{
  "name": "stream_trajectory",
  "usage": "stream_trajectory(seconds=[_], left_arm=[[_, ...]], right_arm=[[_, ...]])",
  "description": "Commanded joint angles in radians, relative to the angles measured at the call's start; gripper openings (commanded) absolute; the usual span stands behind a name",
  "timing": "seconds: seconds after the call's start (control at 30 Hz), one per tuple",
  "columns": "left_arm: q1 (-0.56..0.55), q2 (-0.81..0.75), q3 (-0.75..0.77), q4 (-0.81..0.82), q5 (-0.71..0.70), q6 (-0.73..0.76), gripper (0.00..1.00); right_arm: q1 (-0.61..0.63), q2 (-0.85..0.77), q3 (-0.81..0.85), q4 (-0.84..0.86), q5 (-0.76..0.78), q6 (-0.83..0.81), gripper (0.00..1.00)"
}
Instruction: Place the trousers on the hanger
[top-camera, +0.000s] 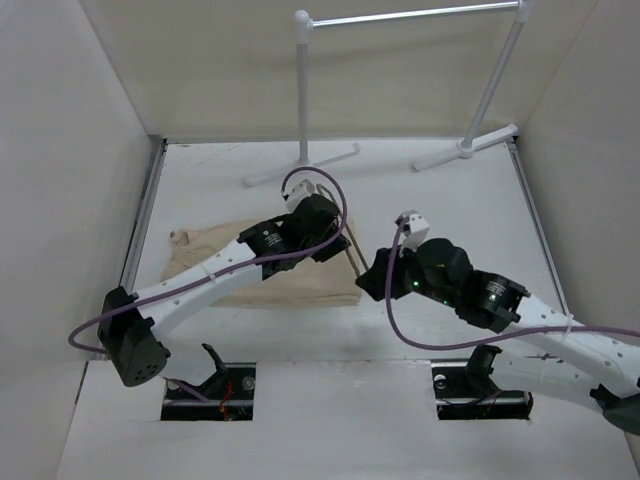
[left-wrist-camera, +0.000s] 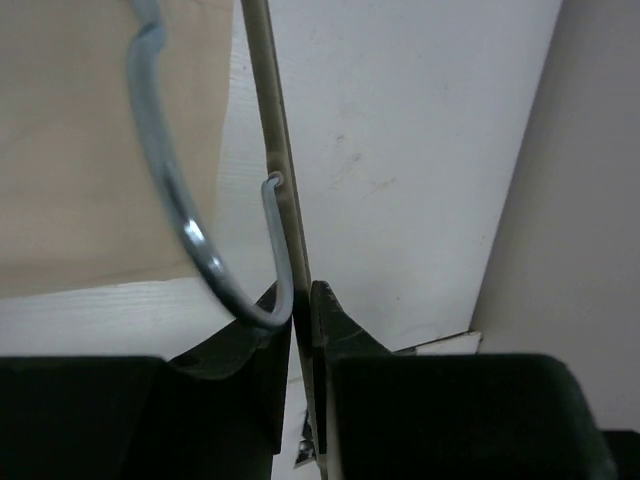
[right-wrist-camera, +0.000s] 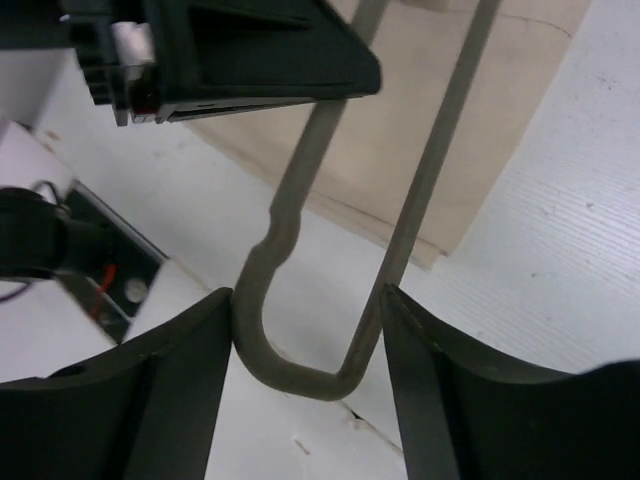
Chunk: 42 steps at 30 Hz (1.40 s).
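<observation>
With the left end effector (left-wrist-camera: 300, 300) clamped on the hanger (right-wrist-camera: 421, 180) just off the trousers' (top-camera: 300, 285) edge and the right end effector (right-wrist-camera: 308, 330) around its bent end, perhaps squeezing it and perhaps not, tightening the right one risks opposed pulls twisting the thin wire loose.

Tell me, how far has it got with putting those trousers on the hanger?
Early days. Done: the left gripper is shut on the hanger by its hook. In hand: the hanger's bent end sits inside the right gripper; whether it squeezes the wire is unclear. Left: the trousers lie folded flat on the table, with no part threaded over the hanger yet.
</observation>
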Motion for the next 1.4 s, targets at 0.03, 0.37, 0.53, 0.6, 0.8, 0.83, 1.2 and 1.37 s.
stream_trajectory(seconds=[0.03,0.37,0.53,0.6,0.8,0.83,1.2,1.37], left_arm=[[-0.003,-0.080,-0.048,0.075,-0.051,-0.017,0.00],[-0.032,-0.144,-0.196,0.175,-0.023,-0.002,0.00],[-0.035,-0.199,-0.282,0.248,-0.003,0.012,0.00],[-0.036,-0.225,-0.318,0.303,0.001,0.017,0.00],[-0.061,-0.204,-0.397,0.463,-0.008,0.020,0.00],[-0.067,-0.190,-0.397,0.480,-0.013,0.020,0.00],[-0.119,-0.121,-0.401,0.497,-0.065,0.027,0.00],[-0.128,-0.144,-0.401,0.500,-0.065,0.023,0.00]], right_arm=[[-0.161,-0.103,-0.072,0.105,-0.189,0.113,0.66],[-0.413,-0.103,-0.211,0.337,-0.482,0.364,0.69],[-0.483,-0.118,-0.259,0.419,-0.631,0.420,0.75],[-0.499,-0.098,-0.274,0.393,-0.615,0.412,0.72],[-0.462,-0.037,-0.270,0.356,-0.475,0.371,0.36],[-0.457,-0.026,-0.262,0.351,-0.469,0.365,0.35],[-0.450,0.118,-0.337,0.288,-0.417,0.443,0.65],[-0.434,0.198,-0.347,0.411,-0.481,0.512,0.63]])
